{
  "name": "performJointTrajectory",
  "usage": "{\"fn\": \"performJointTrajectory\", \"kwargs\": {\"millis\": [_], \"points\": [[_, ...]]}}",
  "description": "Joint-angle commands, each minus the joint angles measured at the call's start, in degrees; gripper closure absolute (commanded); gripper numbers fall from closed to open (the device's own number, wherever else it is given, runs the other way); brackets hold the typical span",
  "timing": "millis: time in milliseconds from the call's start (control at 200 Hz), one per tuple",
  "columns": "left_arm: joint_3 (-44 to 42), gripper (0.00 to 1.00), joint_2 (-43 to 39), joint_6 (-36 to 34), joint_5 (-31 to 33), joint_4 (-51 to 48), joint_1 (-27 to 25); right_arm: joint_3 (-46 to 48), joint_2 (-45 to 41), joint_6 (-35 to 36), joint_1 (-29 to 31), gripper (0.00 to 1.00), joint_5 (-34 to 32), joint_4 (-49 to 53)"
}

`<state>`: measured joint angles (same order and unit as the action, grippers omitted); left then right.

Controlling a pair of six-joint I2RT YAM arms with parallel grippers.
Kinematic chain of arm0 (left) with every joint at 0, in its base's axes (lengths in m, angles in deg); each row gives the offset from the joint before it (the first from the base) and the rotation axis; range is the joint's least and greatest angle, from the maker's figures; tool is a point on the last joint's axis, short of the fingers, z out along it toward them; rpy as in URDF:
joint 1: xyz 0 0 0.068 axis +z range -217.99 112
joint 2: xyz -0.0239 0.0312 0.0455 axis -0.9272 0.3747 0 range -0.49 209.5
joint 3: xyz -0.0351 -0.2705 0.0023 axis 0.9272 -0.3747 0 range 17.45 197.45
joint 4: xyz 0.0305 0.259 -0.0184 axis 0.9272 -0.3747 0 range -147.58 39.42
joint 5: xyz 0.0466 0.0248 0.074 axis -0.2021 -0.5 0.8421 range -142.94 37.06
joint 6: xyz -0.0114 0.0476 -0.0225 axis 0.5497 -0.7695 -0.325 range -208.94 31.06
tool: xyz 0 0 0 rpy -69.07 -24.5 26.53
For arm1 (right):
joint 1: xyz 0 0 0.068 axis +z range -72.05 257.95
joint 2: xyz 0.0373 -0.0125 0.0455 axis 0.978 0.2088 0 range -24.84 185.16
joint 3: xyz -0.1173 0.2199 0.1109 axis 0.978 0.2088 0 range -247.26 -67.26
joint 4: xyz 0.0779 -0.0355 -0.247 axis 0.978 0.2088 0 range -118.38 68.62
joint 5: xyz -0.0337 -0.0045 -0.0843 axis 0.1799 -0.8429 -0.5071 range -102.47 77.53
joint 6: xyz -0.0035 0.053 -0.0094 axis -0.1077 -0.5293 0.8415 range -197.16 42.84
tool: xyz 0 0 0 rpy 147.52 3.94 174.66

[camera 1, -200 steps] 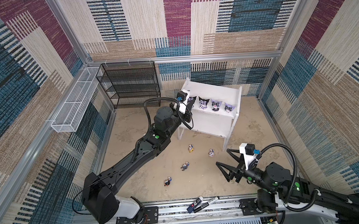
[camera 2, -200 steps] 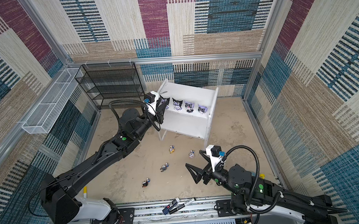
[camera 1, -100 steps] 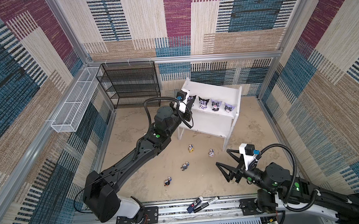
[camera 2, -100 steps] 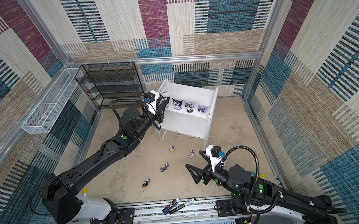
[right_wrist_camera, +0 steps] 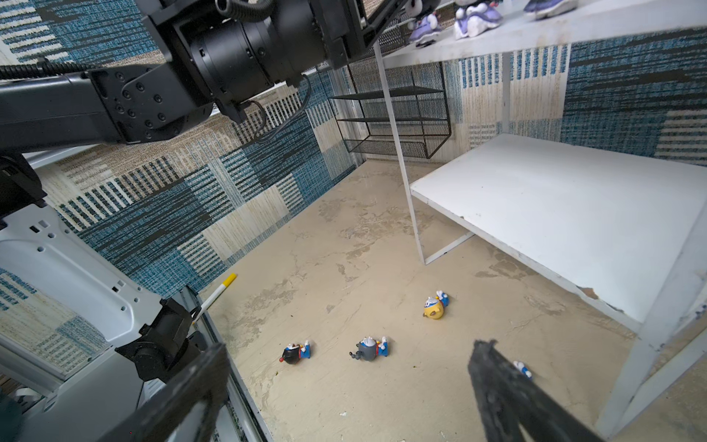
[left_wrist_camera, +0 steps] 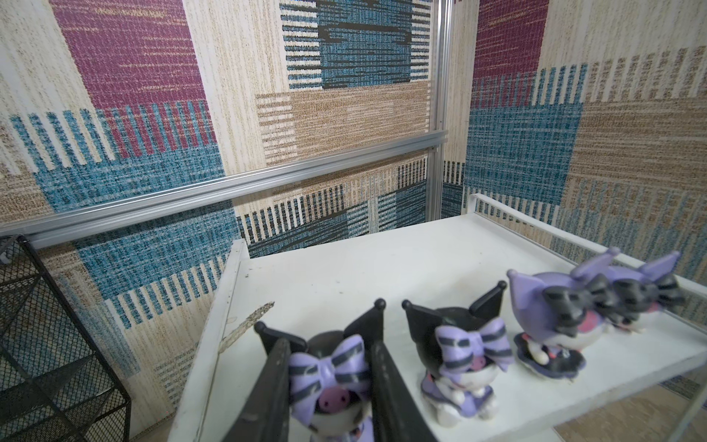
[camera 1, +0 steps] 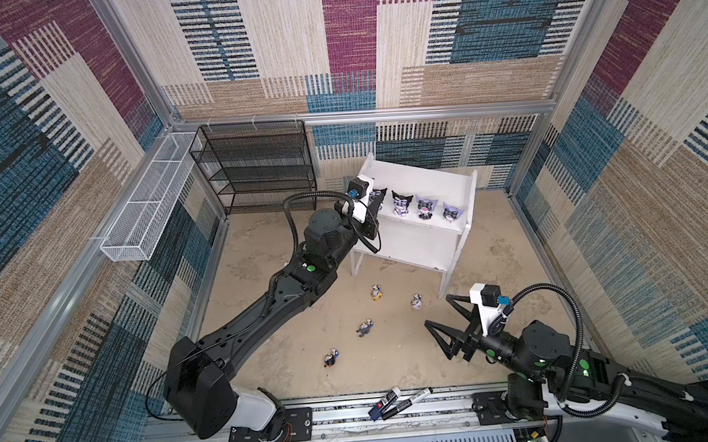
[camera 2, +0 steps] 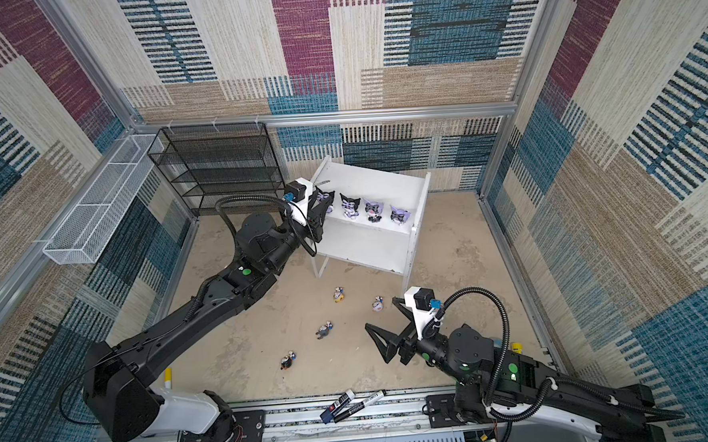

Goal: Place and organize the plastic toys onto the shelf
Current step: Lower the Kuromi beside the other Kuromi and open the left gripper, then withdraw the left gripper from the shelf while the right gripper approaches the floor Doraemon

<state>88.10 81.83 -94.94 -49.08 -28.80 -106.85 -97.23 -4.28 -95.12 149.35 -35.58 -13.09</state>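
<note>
Here, my left gripper (left_wrist_camera: 329, 344) straddles the black-hooded figurine (left_wrist_camera: 333, 402) with the striped lilac bow, one finger close on each flank. Whether they pinch it or stand just clear, I cannot tell. It stands upright on the top board of the white shelf (left_wrist_camera: 344, 275), at the near end of a row. Just past one finger stands a second black-hooded figurine (left_wrist_camera: 459, 356), then the lilac-hooded figurines (left_wrist_camera: 547, 310). The row runs sideways from my hand, so I judge the way out is straight back along my wrist, never sideways. My right gripper (camera 1: 437, 309), spread wide and empty, hangs over the floor (camera 1: 289, 358). The small hatted figurines (camera 1: 416, 301) lie just ahead of it, well apart from my left.
</note>
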Motion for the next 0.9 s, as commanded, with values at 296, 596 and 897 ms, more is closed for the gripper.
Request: {"fn": "performJointTrajectory", "kwargs": {"millis": [296, 596, 897], "points": [[0.2, 0.46, -0.5, 1.2, -0.7, 1.6, 0.0, 0.0, 0.0, -0.1, 0.0, 0.00, -0.4, -0.5], [0.1, 0.23, -3.8, 1.1, -0.7, -0.2, 0.0, 0.2, 0.5, -0.2, 0.1, 0.00, -0.4, -0.5], [-7.9, 0.01, -19.1, 4.8, 2.0, -10.7, 0.0, 1.7, 4.3, -1.3, 0.1, 0.00, 0.2, -2.8]]}}
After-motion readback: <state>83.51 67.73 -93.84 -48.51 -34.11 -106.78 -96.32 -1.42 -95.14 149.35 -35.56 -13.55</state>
